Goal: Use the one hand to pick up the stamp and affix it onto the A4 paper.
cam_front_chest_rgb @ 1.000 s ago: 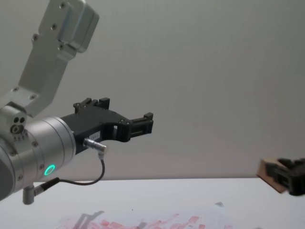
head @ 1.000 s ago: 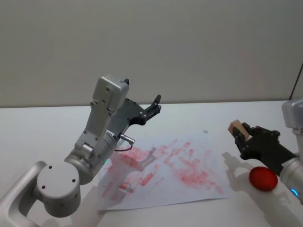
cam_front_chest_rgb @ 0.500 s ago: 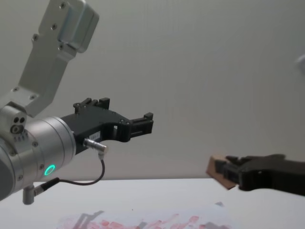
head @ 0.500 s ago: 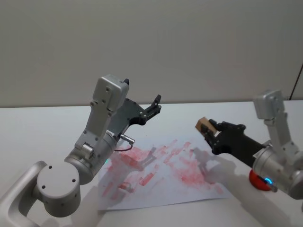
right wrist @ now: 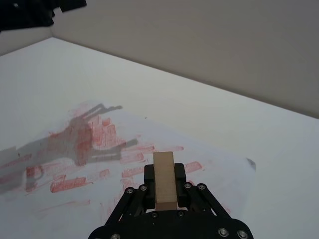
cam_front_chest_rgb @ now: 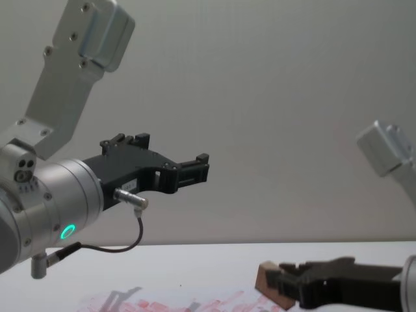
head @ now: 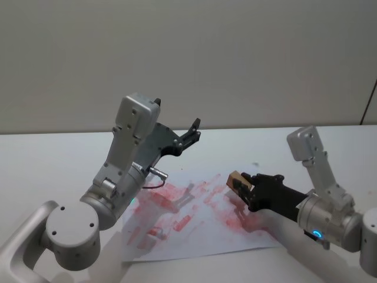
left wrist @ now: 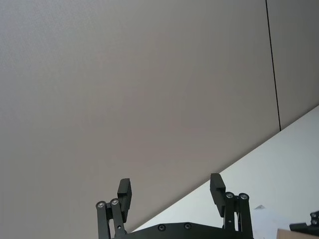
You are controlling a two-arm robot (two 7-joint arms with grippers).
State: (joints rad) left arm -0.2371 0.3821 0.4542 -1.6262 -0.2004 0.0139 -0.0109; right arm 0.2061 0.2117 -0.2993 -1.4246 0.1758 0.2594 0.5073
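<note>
Closest to the robot, the left arm (head: 88,218) bends up from the lower left, and its big grey joint stands left of the near left corner of the paper (head: 194,236). The sheet lies flat on the white table (head: 47,159), crowded with red and pink prints. The right arm (head: 330,215) reaches in low from the right and hides the sheet's near right edge. Its right gripper (head: 242,187) is clamped on the stamp (head: 237,179), one black finger on each side of the wooden block. The stamp hangs low over the right part of the paper, among the prints. I cannot tell whether it touches the sheet. Shadows of the arms fall across the prints in the middle. Farther back, the left gripper (head: 194,131) is held high above the paper's far left edge, with its fingers spread apart and nothing between them. A thin dark cable (head: 154,180) loops under its wrist. Behind the table stands a plain grey wall (head: 247,59).
</note>
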